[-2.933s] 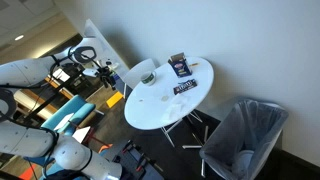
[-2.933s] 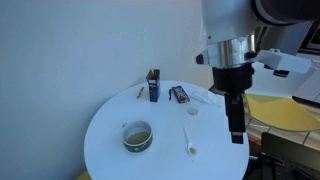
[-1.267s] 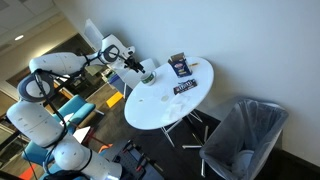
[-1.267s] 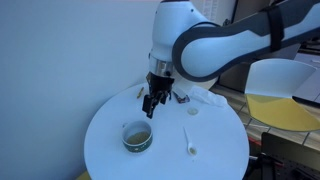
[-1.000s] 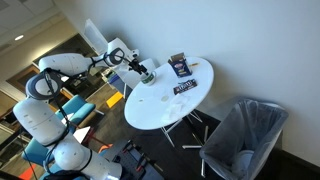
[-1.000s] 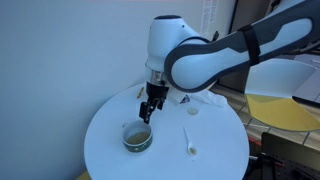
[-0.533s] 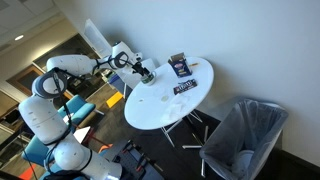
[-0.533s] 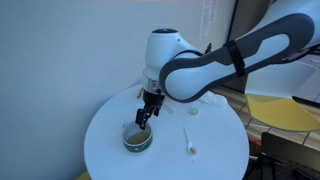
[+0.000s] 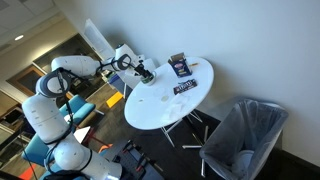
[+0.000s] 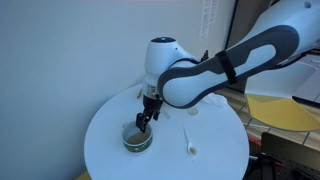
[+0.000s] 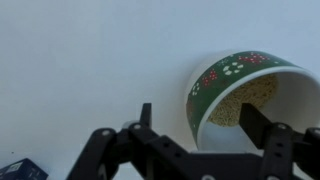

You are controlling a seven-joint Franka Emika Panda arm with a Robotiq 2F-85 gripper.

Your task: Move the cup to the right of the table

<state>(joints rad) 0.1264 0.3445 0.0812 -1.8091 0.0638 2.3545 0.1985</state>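
The cup [image 10: 137, 138] is short and round with a green band and a pale inside. It stands on the round white table [image 10: 105, 128] near the left front edge. It also shows in an exterior view [image 9: 148, 78] and on the right of the wrist view [image 11: 240, 70]. My gripper [image 10: 144, 121] is open and points down at the cup's rim. In the wrist view the gripper [image 11: 200, 120] straddles the cup's wall, with one finger outside and the other over the inside. It also shows in an exterior view [image 9: 144, 71]. The table shows there too [image 9: 165, 108].
Two dark blue packets sit at the back of the table, one upright [image 10: 153, 86] and one lying flat [image 10: 180, 95]. A small white disc [image 10: 193, 112] and a white spoon-like piece [image 10: 190, 150] lie to the right. A grey lined wastebasket [image 9: 245, 135] stands beside the table.
My arm has swung in over the table from its edge. The gripper has come down onto the cup's rim over the last second. The cup has not moved.
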